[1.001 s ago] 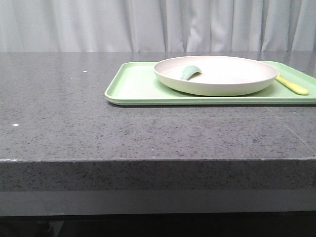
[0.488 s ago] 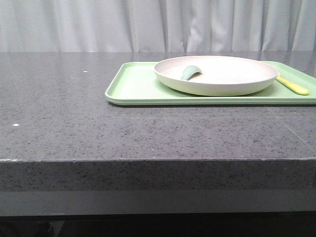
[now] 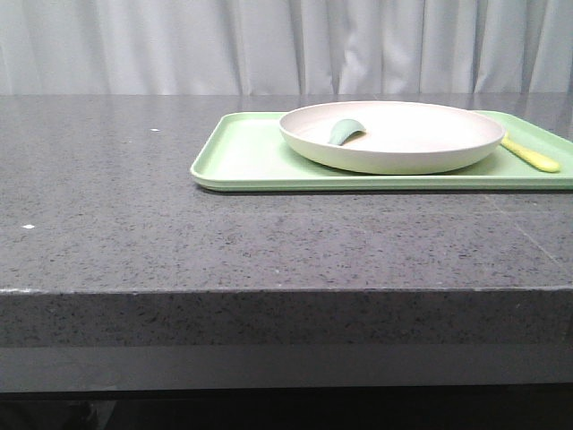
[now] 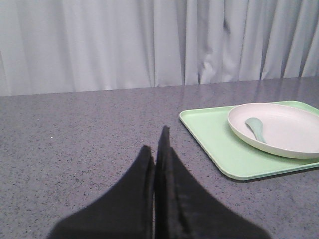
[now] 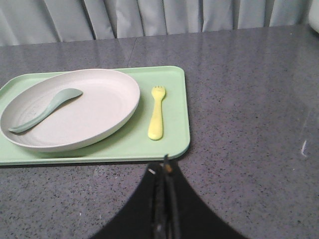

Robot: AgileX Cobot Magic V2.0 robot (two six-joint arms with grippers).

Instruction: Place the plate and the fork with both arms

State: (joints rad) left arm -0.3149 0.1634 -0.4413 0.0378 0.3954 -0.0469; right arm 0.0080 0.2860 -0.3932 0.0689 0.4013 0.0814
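Note:
The cream plate [image 3: 421, 148] sits on a light-green tray [image 3: 242, 157] at the back right of the table. It also shows in the left wrist view [image 4: 294, 134] and the right wrist view [image 5: 99, 107]. The pale-yellow fork [image 5: 157, 118] lies on the tray beside the plate, tines away from me; its handle shows in the front view [image 3: 533, 157]. My left gripper [image 4: 155, 142] is shut and empty over bare table, well to the left of the tray [image 4: 214, 139]. My right gripper [image 5: 163, 167] is shut and empty just in front of the tray's near corner [image 5: 174, 144].
A grey-green spoon-like utensil [image 5: 42, 112] lies inside the plate, seen too in the front view [image 3: 343, 132] and the left wrist view [image 4: 256, 128]. The dark speckled table [image 3: 134, 224] ends at a front edge. A grey curtain [image 3: 179, 45] hangs behind.

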